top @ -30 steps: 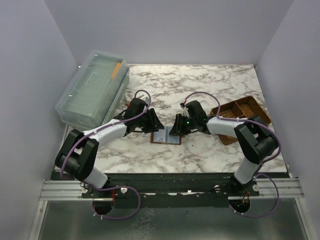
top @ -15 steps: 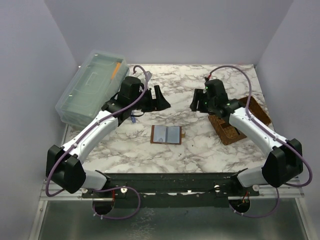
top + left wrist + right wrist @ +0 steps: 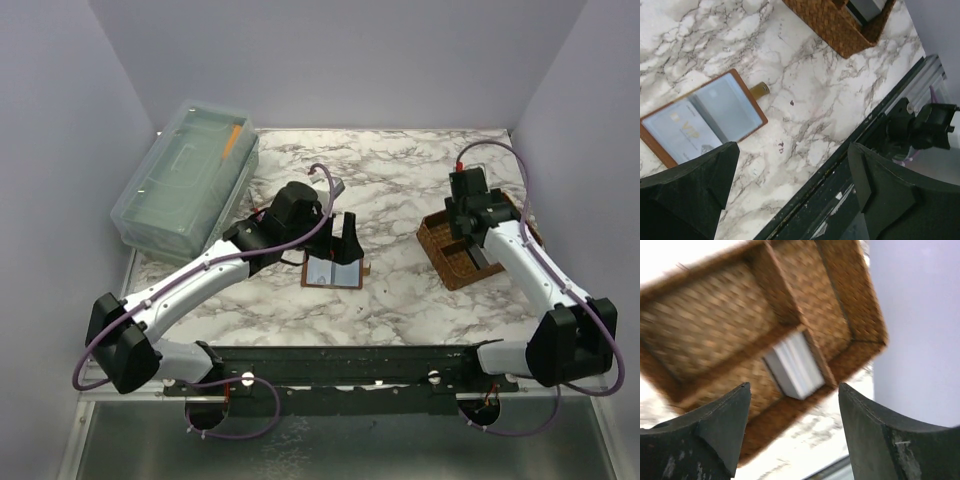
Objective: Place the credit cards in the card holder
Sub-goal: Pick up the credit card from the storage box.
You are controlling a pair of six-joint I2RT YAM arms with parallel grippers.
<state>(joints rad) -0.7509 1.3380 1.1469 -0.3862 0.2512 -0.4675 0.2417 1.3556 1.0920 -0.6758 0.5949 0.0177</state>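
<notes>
The card holder (image 3: 333, 271) lies open and flat on the marble, brown-edged with a grey-blue inside. In the left wrist view the card holder (image 3: 702, 122) shows a card face with gold lettering in one half, and its snap tab (image 3: 760, 90) points right. My left gripper (image 3: 335, 245) hovers just behind it, open and empty; its near finger (image 3: 690, 192) overlaps the holder's corner. Grey credit cards (image 3: 794, 365) stand stacked in a compartment of the woven basket (image 3: 850, 295). My right gripper (image 3: 795, 430) hangs open above that stack, with nothing between its fingers.
The brown woven basket (image 3: 432, 240) sits at the right of the table, under the right gripper (image 3: 472, 222). A clear plastic lidded box (image 3: 185, 180) stands at the back left. The table's front edge and black rail (image 3: 840, 170) run close to the holder.
The left arm swung out to the back left, then returned over the card holder. The right arm moved away from the holder to above the basket. Both grippers opened wide.
</notes>
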